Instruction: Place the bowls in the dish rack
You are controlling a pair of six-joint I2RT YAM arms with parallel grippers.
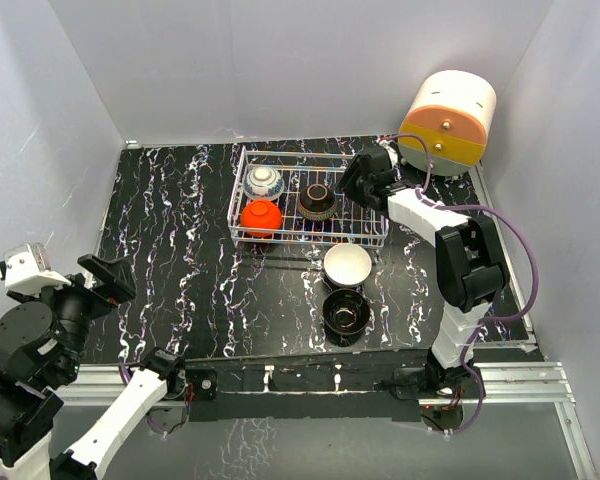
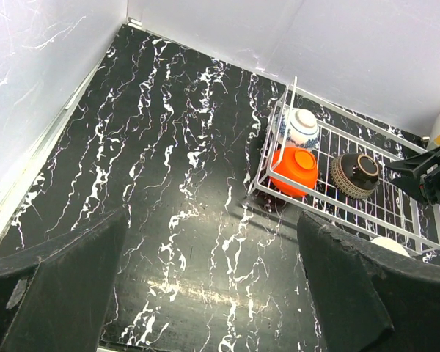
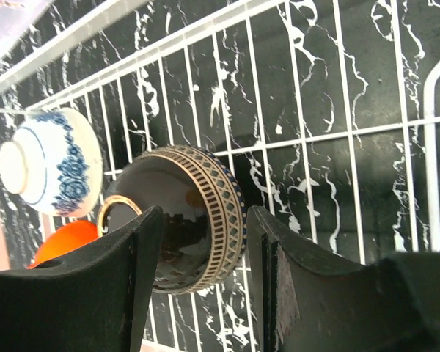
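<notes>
Three bowls are in your dish rack (image 1: 300, 152), two are outside it.
See the white wire rack in the upper middle of the top view. The blue-and-white bowl (image 1: 264, 181) sits bottom up in its upper left. The red bowl (image 1: 261, 216) is just below, bottom up too. The tan-banded dark bowl (image 1: 317, 201) sits bottom up in the middle. The white bowl (image 1: 347, 265) stands open side up just under the rack, with the black bowl (image 1: 346, 313) right below it.

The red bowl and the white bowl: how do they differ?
The red bowl lies inside the dish rack; the white bowl stands on the table outside it. The red bowl is turned foot up; the white bowl is mouth up. Both are small, round, alike in size.
</notes>
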